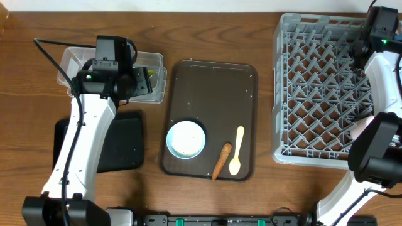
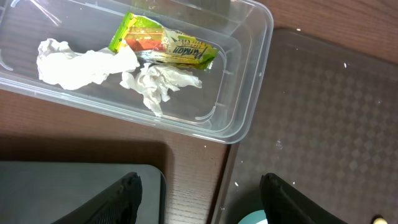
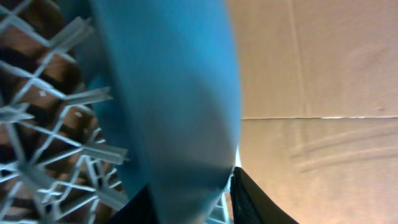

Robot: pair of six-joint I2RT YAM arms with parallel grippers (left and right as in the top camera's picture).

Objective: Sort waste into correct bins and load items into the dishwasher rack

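The left fingers (image 2: 121, 199) are held wide above the clear tub (image 2: 247, 93), in which the wrapper (image 2: 163, 46) and tissue (image 2: 81, 62) are laid. The blue plate (image 3: 168, 93) is framed by the right fingers (image 3: 258, 199) at the rack (image 3: 56, 124); whether it is gripped cannot be told.

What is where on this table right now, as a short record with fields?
clear tub: snack wrapper, white tissue
brown tray: white bowl, carrot, spoon
grey rack: blue plate, edge-on beside its pegs
left gripper: open, empty, near the tub
right gripper: at the plate, grip unclear
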